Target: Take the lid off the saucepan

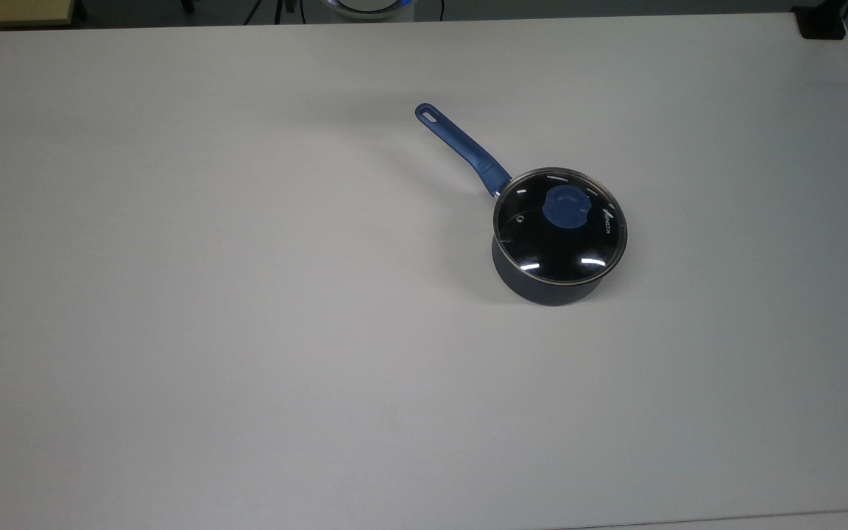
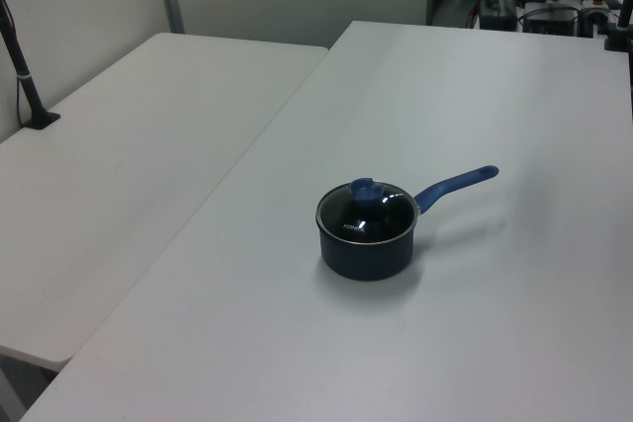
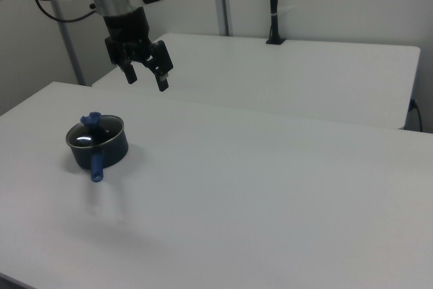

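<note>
My gripper (image 3: 146, 76) hangs open and empty, high above the white table (image 1: 247, 331). The saucepan (image 1: 553, 283) stands right of centre in the top view, the lid (image 1: 560, 224) seated on it, its blue handle (image 1: 461, 147) pointing up-left.

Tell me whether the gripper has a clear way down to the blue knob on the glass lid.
Probably yes: the gripper hangs open above the table, and nothing stands over the blue knob of the glass lid.
</note>
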